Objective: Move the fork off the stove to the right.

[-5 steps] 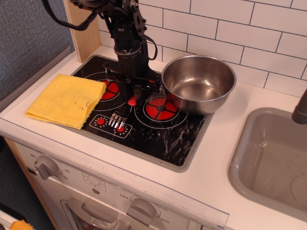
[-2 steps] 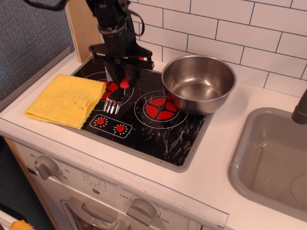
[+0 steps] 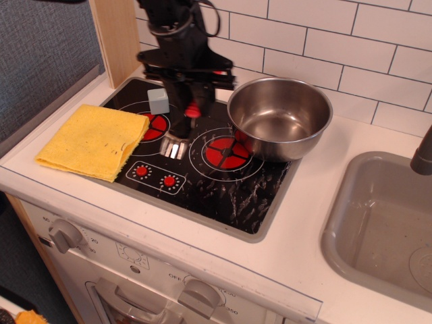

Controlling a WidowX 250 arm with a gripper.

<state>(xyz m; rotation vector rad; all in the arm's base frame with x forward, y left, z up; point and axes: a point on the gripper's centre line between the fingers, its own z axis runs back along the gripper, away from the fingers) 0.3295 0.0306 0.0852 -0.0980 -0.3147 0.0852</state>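
The fork (image 3: 177,140) hangs tilted over the stove (image 3: 223,189), between the two red burners. Its red handle (image 3: 193,110) is in my gripper and its silver tines (image 3: 172,148) point down and left, blurred, close above the black glass. My gripper (image 3: 191,101) is shut on the handle, coming down from the back, left of the pot. I cannot tell whether the tines touch the stove.
A steel pot (image 3: 280,118) stands on the stove's back right corner. A small grey cube (image 3: 158,100) sits on the left burner. A yellow cloth (image 3: 93,140) overlaps the stove's left edge. White counter and a grey sink (image 3: 381,223) lie to the right.
My gripper lifted the fork off the dials, swung left, then moved right towards the pot. The grey cube on the left burner has come into view.
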